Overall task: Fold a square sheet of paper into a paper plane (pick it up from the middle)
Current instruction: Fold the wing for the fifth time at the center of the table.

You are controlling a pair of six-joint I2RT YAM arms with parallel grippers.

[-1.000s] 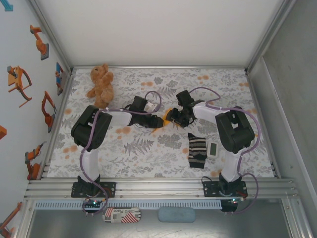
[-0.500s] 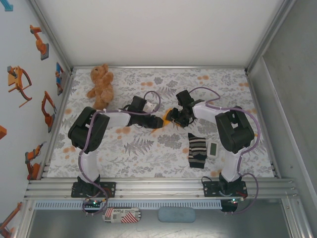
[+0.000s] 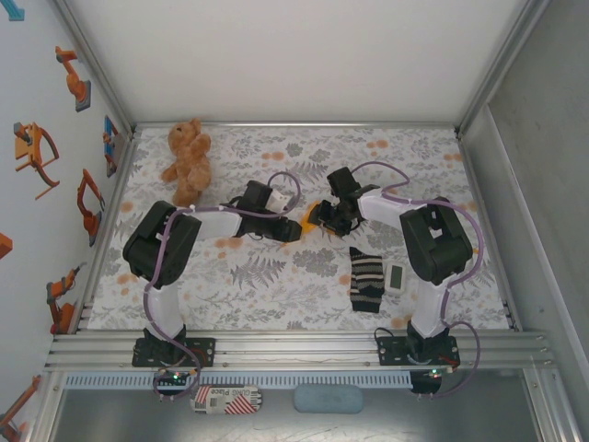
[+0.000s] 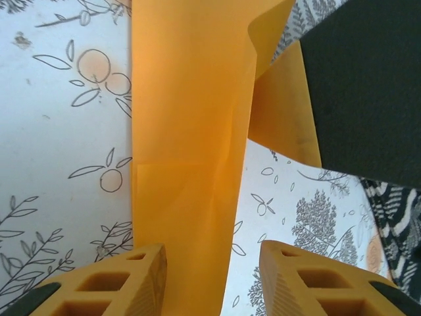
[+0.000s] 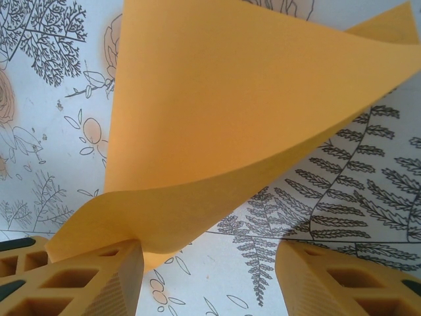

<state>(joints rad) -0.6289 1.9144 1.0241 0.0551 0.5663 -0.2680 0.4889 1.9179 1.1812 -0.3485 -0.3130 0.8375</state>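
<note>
Top external: packet (image 3: 225, 399) reads "Place"; left end effector (image 4: 214, 253), right end effector (image 5: 212, 250) wide at paper (image 4: 184, 131).

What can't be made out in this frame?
Top external: paper mostly hidden beneath left gripper and right gripper; fold state unreadable.
Left wrist: paper cut off by top and bottom edges; right gripper's dark body covers one corner.
Top external: white device face too small to read.

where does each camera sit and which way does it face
top external: fixed above and behind the bases, looking down on the table; both arms show, left gripper and right gripper at the orange sheet.
left wrist: on the left arm, looking down past its own open fingers at the sheet.
right wrist: on the right arm, likewise, fingers apart.
shared: all three see the sheet.
</note>
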